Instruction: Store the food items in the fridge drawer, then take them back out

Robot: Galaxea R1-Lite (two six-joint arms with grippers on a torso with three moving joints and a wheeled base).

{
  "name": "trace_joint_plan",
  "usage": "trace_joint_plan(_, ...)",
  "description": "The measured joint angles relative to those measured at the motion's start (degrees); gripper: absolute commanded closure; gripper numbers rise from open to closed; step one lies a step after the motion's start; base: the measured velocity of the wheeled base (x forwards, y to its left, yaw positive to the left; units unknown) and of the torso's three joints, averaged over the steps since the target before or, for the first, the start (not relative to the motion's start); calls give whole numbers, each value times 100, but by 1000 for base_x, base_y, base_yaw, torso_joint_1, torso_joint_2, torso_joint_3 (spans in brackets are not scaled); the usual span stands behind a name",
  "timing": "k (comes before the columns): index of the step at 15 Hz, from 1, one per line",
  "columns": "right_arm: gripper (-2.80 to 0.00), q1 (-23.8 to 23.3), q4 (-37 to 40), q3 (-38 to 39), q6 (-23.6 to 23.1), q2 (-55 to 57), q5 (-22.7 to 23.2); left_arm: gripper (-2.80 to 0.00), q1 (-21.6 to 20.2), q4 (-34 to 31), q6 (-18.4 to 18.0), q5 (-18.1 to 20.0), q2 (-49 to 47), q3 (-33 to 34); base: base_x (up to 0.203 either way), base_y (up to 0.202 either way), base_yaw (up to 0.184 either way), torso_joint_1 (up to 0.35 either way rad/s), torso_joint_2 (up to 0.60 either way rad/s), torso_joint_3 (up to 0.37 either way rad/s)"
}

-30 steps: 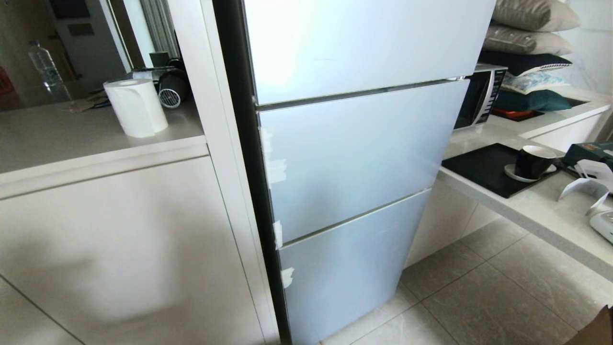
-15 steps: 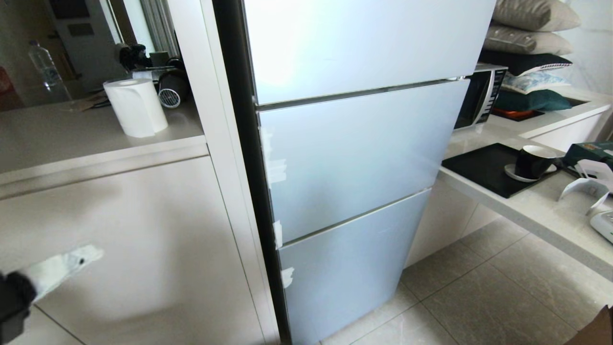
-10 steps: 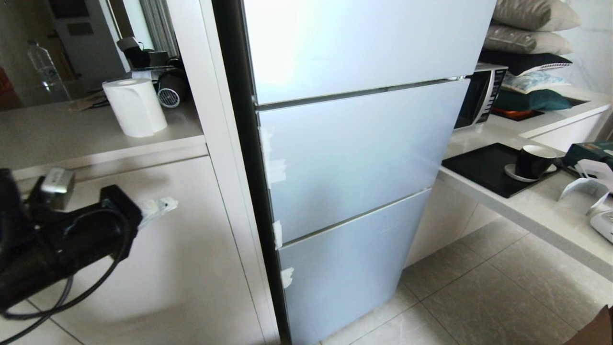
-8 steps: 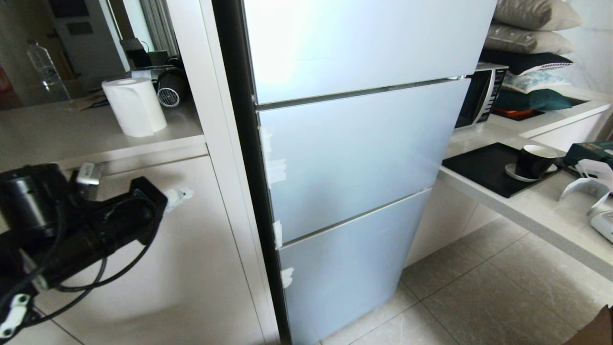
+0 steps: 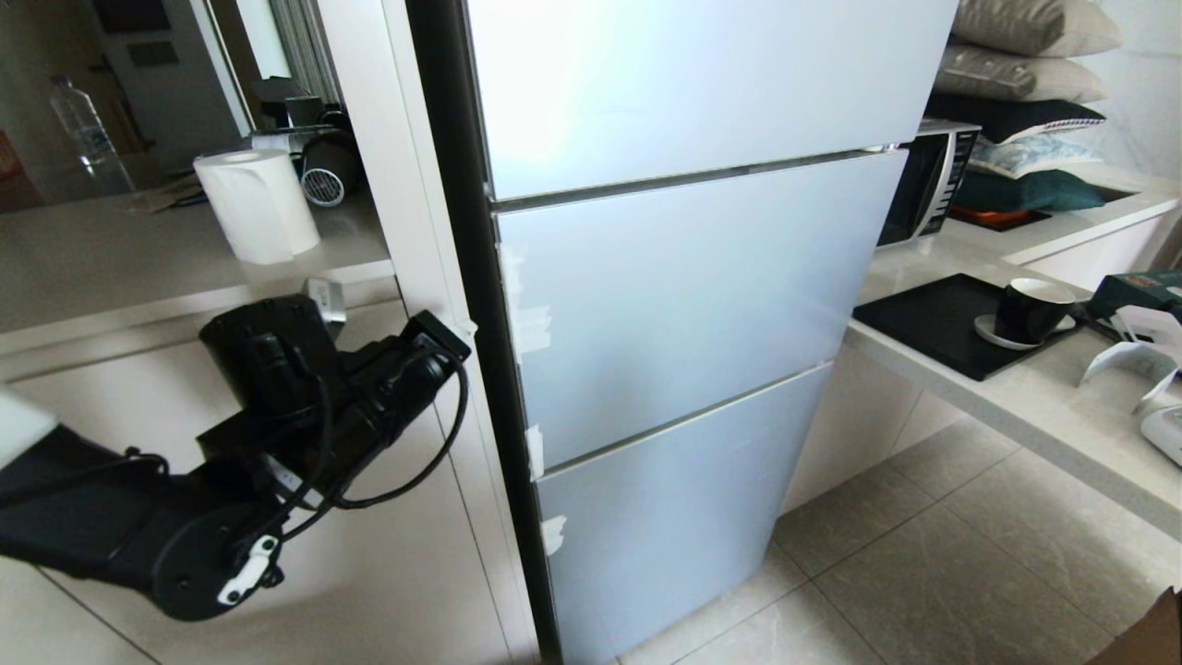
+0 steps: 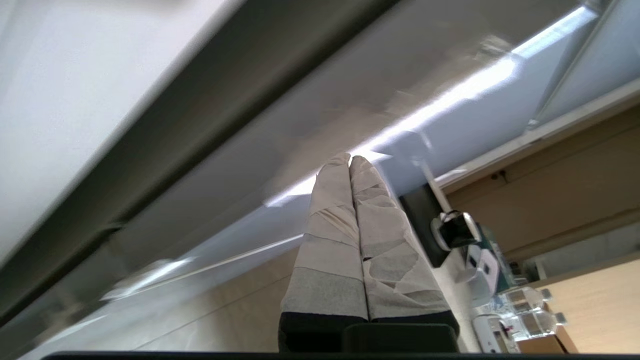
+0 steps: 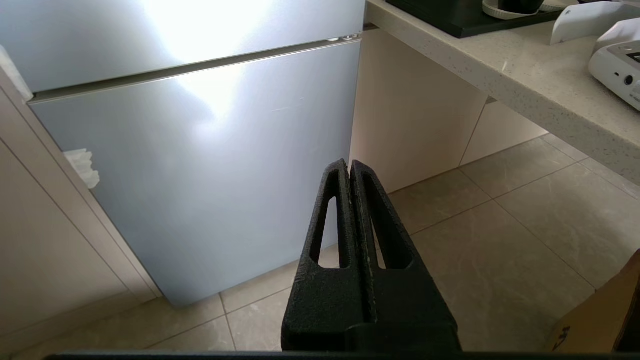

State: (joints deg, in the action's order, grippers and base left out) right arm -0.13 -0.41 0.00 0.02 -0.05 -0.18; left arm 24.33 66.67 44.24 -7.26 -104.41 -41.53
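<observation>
The pale-blue fridge [image 5: 683,296] stands with all three glossy door panels closed, so the fridge drawer is hidden behind them. No food items are in view. My left arm reaches in from the lower left. My left gripper [image 5: 464,326] is at the left edge of the middle door panel, by the dark gap beside it. In the left wrist view its tape-wrapped fingers [image 6: 330,225] are pressed together, so the left gripper [image 6: 349,159] is shut on nothing. My right gripper [image 7: 348,164] hangs low before the bottom door panel [image 7: 200,175], black fingers shut and empty.
A white cabinet post [image 5: 406,231] stands right beside the fridge's left side. A paper towel roll [image 5: 257,205] sits on the left counter. On the right counter are a black tray [image 5: 923,328] with a dark cup [image 5: 1028,310], a microwave [image 5: 928,185] and pillows. Tiled floor [image 5: 923,573] lies in front.
My left arm has come up into view from the lower left and swung right, bringing its gripper to the fridge's left edge. The right arm has not moved.
</observation>
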Motion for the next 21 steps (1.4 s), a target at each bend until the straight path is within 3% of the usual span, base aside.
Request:
trace_joint_plan(5, 0, 0, 0, 0, -2, 0, -4, 0, 210, 13, -90, -121, -229, -535, 0, 0, 0, 0, 0, 0)
trace_joint_plan(11, 0, 0, 0, 0, -2, 0, 0, 0, 134, 11, -100, -435, -272, -802, 0, 0, 0, 0, 0, 0)
trace_joint_plan(21, 0, 0, 0, 0, -2, 0, 0, 0, -35, 17, -234, -428, -695, -1404, 0, 0, 0, 0, 0, 0)
